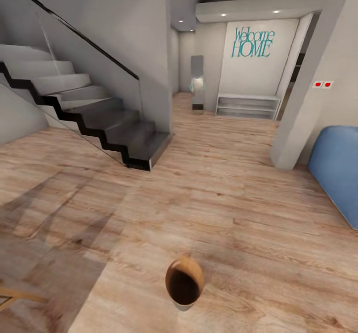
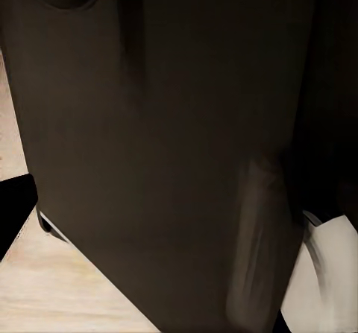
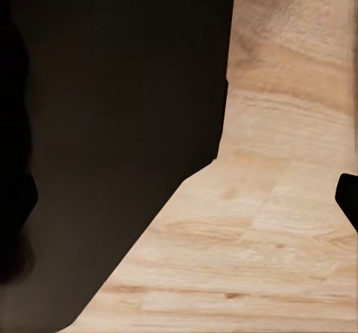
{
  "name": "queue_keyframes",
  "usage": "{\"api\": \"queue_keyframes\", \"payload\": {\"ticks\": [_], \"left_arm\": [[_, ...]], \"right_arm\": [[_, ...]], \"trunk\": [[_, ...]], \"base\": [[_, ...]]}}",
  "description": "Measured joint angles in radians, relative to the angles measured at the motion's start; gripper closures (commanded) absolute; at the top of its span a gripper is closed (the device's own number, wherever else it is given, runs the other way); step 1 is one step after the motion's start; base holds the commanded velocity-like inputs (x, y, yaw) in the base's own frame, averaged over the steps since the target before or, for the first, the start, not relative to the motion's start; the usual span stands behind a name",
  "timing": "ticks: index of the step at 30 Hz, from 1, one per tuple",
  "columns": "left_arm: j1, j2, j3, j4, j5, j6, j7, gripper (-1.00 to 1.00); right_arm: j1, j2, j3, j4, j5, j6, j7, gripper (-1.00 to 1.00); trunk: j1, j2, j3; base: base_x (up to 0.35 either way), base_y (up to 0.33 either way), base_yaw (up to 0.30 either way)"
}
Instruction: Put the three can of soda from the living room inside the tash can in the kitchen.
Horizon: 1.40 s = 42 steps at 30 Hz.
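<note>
Down at the lower middle of the head view, the tash can stands upright on the pale wood floor, its glossy brown inside facing up and its pale outside just showing below the rim; whether anything lies in it cannot be told. Ahead on the left rises a grey staircase with dark edging and a glass rail. Further off, a white wall carries teal "Welcome HOME" lettering above a low white shelf. A rounded blue seat sits at the right edge beside a grey pillar. The left wrist view is mostly a dark, blurred body close to the lens, and the right wrist view shows a dark mass over wood planks, so the state of either arm's fingers cannot be told.
</note>
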<state>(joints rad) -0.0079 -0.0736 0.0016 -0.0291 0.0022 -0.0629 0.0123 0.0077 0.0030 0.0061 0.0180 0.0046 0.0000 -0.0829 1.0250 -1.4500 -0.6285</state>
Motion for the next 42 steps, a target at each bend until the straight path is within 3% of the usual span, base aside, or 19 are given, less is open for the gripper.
{"api": "queue_keyframes", "payload": {"ticks": [26, 42], "left_arm": [[0.0, 0.0, -0.001, -0.001, -0.001, 0.0, 0.0, -1.0], [0.0, 0.0, -0.003, -0.002, -0.002, -0.003, 0.0, -1.0]], "right_arm": [[0.0, 0.002, 0.002, 0.022, 0.002, -0.001, -0.001, -1.0], [0.0, 0.002, 0.002, 0.022, 0.002, 0.0, -0.001, -1.0]], "trunk": [[0.0, 0.0, 0.025], [0.0, 0.0, 0.034]], "base": [[0.244, -0.042, -0.024], [0.049, -0.071, -0.069]]}}
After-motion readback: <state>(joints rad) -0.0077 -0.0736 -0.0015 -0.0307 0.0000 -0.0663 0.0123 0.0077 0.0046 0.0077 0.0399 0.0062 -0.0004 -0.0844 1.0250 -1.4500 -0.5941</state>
